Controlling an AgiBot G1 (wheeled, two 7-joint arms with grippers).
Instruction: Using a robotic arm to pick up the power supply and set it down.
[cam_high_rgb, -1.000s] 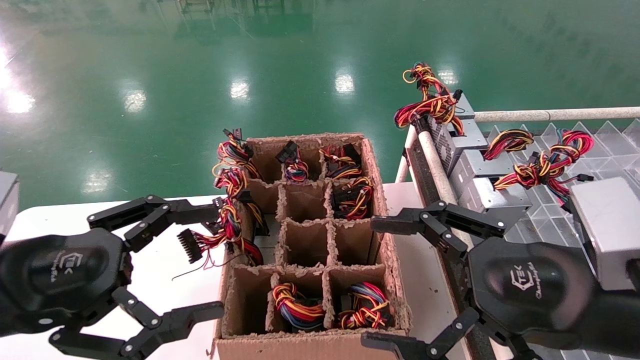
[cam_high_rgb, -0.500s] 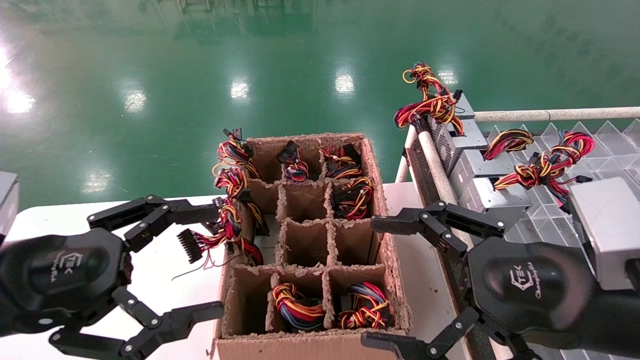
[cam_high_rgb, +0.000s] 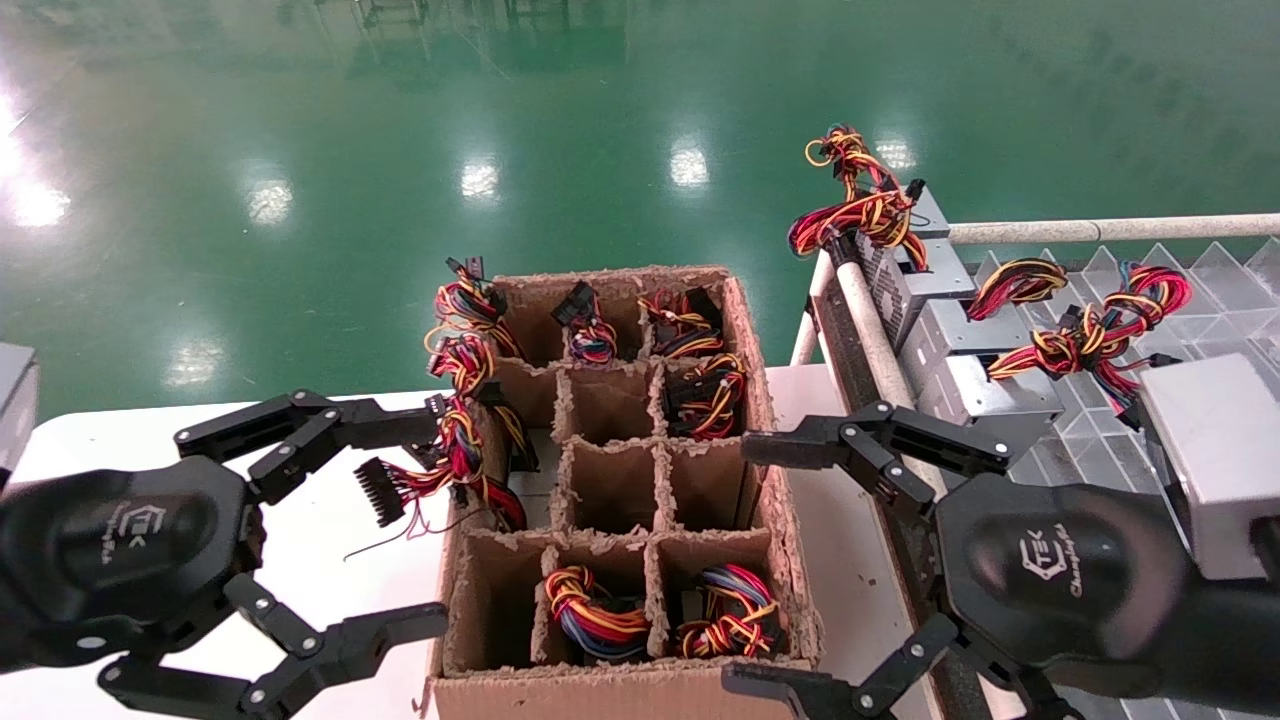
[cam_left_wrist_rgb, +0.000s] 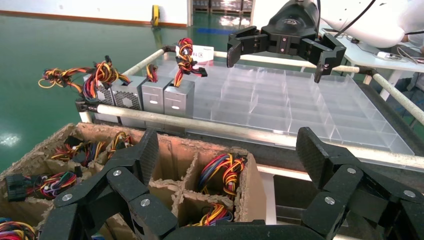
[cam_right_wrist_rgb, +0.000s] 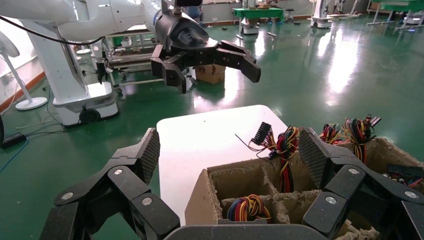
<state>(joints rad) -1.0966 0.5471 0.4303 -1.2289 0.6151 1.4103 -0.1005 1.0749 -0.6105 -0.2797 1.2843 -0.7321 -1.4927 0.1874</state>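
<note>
Several grey power supplies (cam_high_rgb: 935, 335) with red, yellow and black wires stand in a row at the far left corner of the rack on the right, also in the left wrist view (cam_left_wrist_rgb: 165, 97). More wire bundles (cam_high_rgb: 610, 610) stick up from cells of the cardboard divider box (cam_high_rgb: 770, 420); the bodies under them are hidden. One bundle with a black connector (cam_high_rgb: 380, 490) hangs over the box's left wall. My left gripper (cam_high_rgb: 435, 520) is open beside that wall, holding nothing. My right gripper (cam_high_rgb: 740, 565) is open at the box's right wall, also holding nothing.
The box sits on a white table (cam_high_rgb: 330, 560). The rack carries a clear plastic divided tray (cam_left_wrist_rgb: 280, 100) behind a metal rail (cam_high_rgb: 870, 330). Green floor lies beyond. Each wrist view shows the opposite gripper: the right gripper (cam_left_wrist_rgb: 275, 60), the left gripper (cam_right_wrist_rgb: 215, 75).
</note>
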